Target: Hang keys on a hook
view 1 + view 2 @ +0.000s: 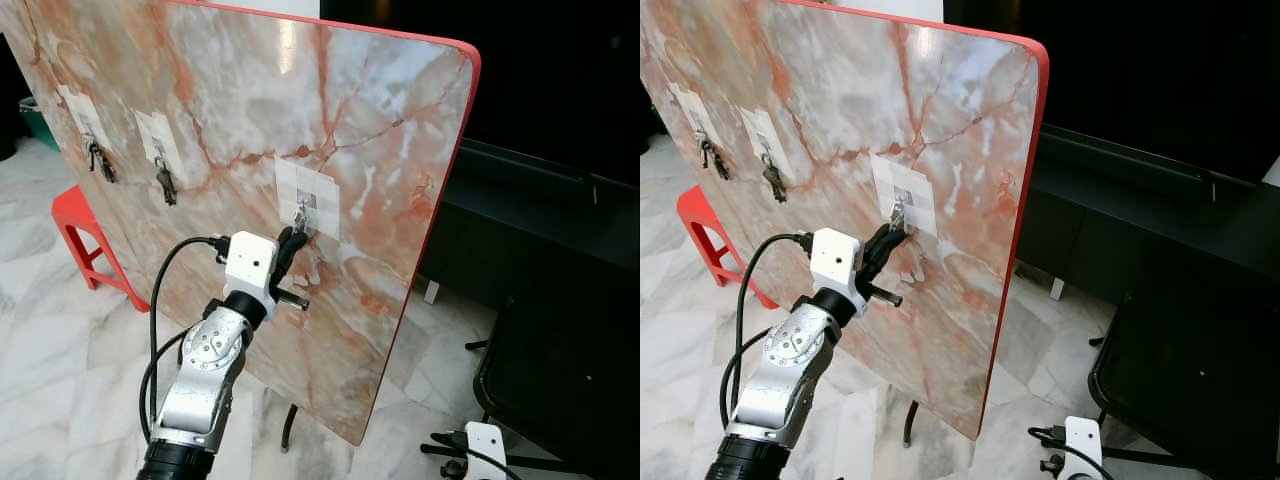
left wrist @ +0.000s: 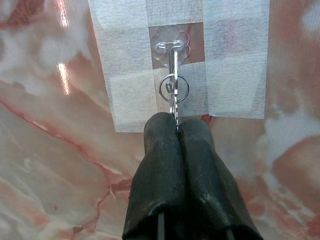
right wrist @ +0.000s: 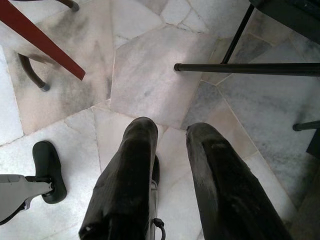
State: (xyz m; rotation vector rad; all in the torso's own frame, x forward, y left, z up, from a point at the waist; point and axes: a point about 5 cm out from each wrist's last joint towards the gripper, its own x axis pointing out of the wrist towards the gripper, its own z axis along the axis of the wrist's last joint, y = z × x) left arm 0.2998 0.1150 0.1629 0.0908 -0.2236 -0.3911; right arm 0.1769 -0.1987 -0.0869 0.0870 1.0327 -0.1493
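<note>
A marbled board with a red edge (image 1: 380,120) stands upright before me, carrying three clear hooks on white tape patches. My left gripper (image 2: 176,125) is raised to the right-hand patch (image 1: 308,198) and is shut on a silver key (image 2: 175,107). The key's ring (image 2: 174,89) hangs just below the clear hook (image 2: 171,46), and a metal link runs from the ring up onto the hook. My right gripper (image 3: 170,132) hangs low over the floor, open with nothing between its fingers.
Two other bunches of keys (image 1: 100,160) (image 1: 165,183) hang on the left hooks. A red stool (image 1: 80,225) stands behind the board at the left. A black chair (image 1: 560,380) and a low black cabinet (image 1: 540,210) are on the right. The floor is pale marble.
</note>
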